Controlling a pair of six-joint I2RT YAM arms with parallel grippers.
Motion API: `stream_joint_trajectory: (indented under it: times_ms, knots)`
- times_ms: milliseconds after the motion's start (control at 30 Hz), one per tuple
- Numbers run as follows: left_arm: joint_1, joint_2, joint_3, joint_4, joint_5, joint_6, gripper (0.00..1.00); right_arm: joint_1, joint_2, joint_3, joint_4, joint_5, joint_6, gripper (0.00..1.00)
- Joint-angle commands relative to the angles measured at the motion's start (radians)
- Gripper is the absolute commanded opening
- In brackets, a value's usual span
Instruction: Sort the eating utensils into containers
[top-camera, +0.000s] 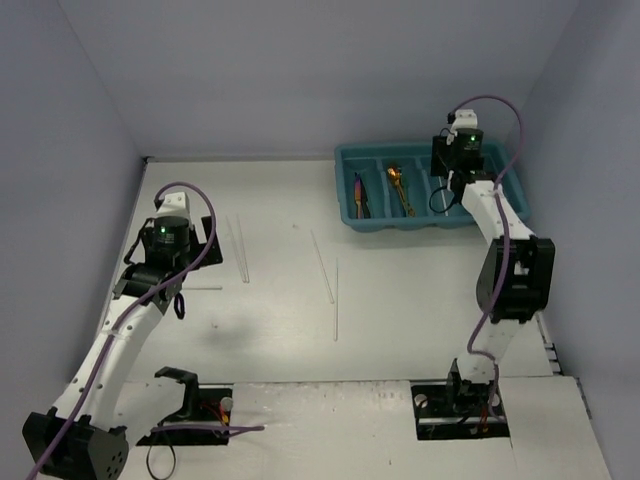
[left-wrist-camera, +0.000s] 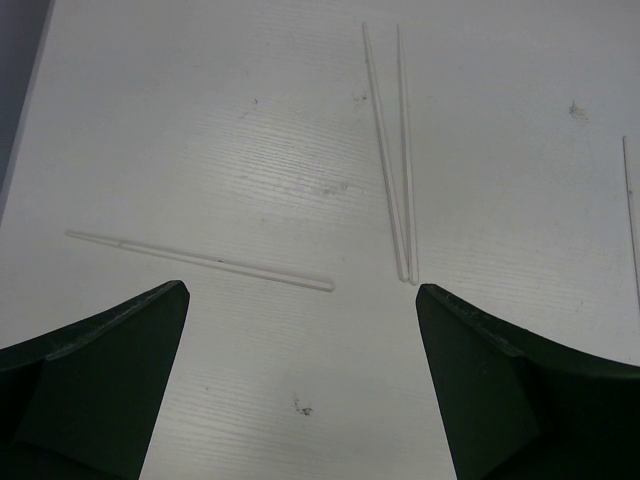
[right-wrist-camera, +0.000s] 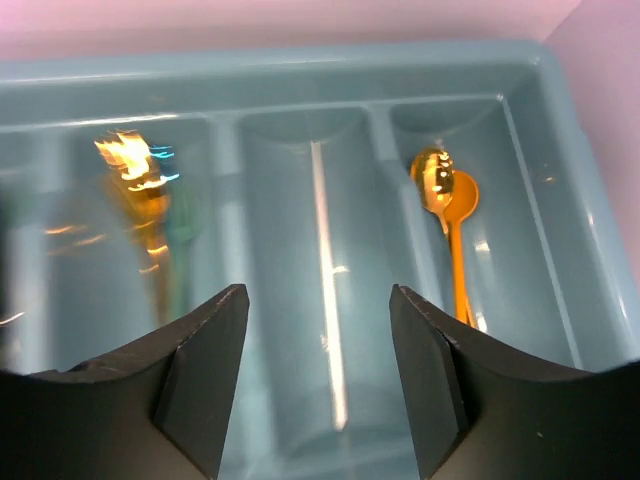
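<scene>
The teal tray (top-camera: 343, 180) sits at the back right. My right gripper (top-camera: 455, 175) hovers over it, open (right-wrist-camera: 318, 300). Below its fingers a white chopstick (right-wrist-camera: 328, 290), blurred, lies along the middle compartment of the tray (right-wrist-camera: 300, 62), free of both fingers. Gold and orange spoons (right-wrist-camera: 445, 200) rest in the compartment to its right, and a blurred gold utensil (right-wrist-camera: 150, 210) lies to its left. My left gripper (top-camera: 205, 238) is open (left-wrist-camera: 302, 290) and empty above the table. A pair of white chopsticks (left-wrist-camera: 395, 150) lies just ahead of it, and a single one (left-wrist-camera: 200, 260) ahead to the left.
Two more white chopsticks (top-camera: 322, 265) (top-camera: 336, 300) lie mid-table. A purple utensil (top-camera: 360, 195) and a gold one (top-camera: 400, 190) lie in the tray's left compartments. Grey walls close the table at back and sides.
</scene>
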Motion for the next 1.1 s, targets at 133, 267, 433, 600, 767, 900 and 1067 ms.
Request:
stream_joint_trajectory:
  times_ms: [133,267,433,600,767,900,1067]
  knots:
    - [0.006,-0.048,0.017,0.044,-0.026,0.015,0.97,0.268,-0.380,-0.322,-0.067,0.088,0.225,0.62]
    - [0.008,-0.060,0.016,0.046,-0.027,0.013,0.97,0.388,-0.474,-0.468,-0.096,0.093,0.333,0.63]
    - [0.009,-0.056,0.021,0.045,-0.017,0.015,0.97,0.585,-0.528,-0.635,-0.108,0.128,0.484,0.63]
    - [0.012,-0.057,0.020,0.044,-0.016,0.013,0.98,0.730,-0.503,-0.713,-0.106,0.160,0.590,0.63]
    - [0.012,-0.052,0.021,0.044,-0.010,0.012,0.97,0.823,-0.403,-0.739,-0.096,0.165,0.668,0.63]
    - [0.012,-0.052,0.020,0.044,-0.010,0.011,0.98,0.882,-0.341,-0.734,-0.083,0.170,0.715,0.63]
    - [0.013,-0.050,0.020,0.044,-0.011,0.010,0.97,0.906,-0.292,-0.721,-0.080,0.170,0.726,0.62]
